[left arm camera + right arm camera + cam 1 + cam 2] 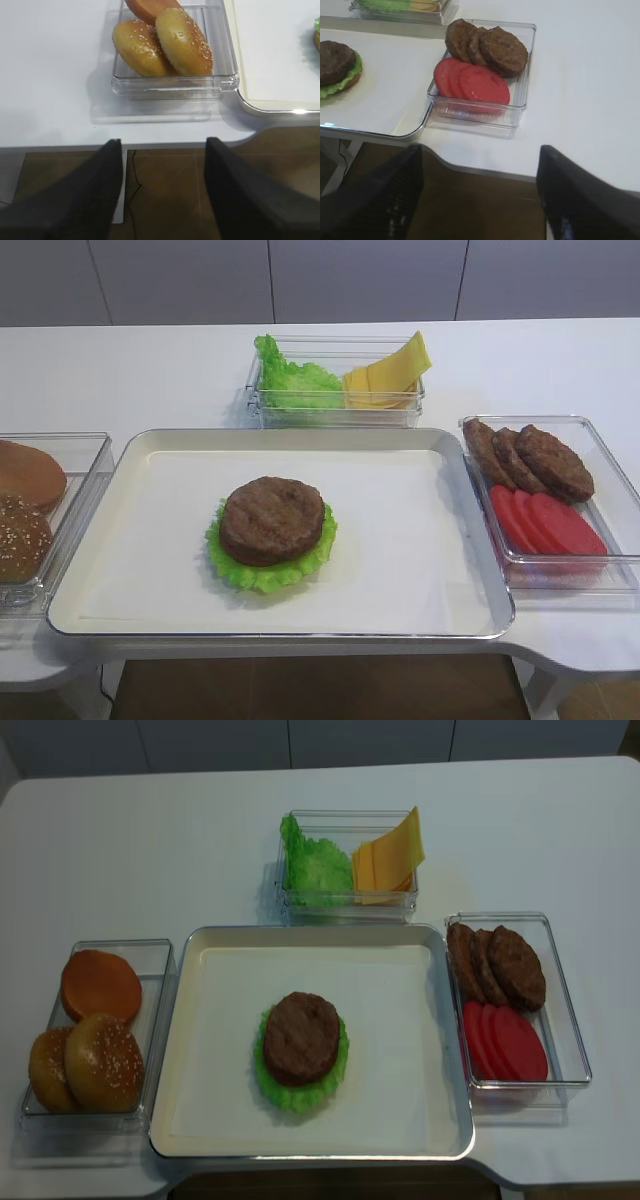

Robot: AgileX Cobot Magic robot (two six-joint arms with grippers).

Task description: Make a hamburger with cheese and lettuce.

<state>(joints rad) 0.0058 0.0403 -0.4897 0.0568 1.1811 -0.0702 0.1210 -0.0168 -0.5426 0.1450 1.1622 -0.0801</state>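
Observation:
The hamburger (272, 530) sits in the middle of the tray as a brown patty on a ruffled green leaf; it also shows at the left edge of the right wrist view (335, 65). The cheese (385, 375), pale yellow slices, leans in the clear box behind the tray, with the lettuce (295, 380) in the same box to its left. My right gripper (480, 150) hangs open and empty off the table's front edge, below the box of patties. My left gripper (164, 141) is open and empty off the front edge, below the bun box. Neither gripper shows in the high views.
A clear box at the right holds loose patties (530, 455) and red tomato slices (548, 522). A clear box at the left holds sesame bun halves (162, 42). The white tray (130, 455) has a metal rim. The table's front edge (485, 170) runs just beyond both grippers.

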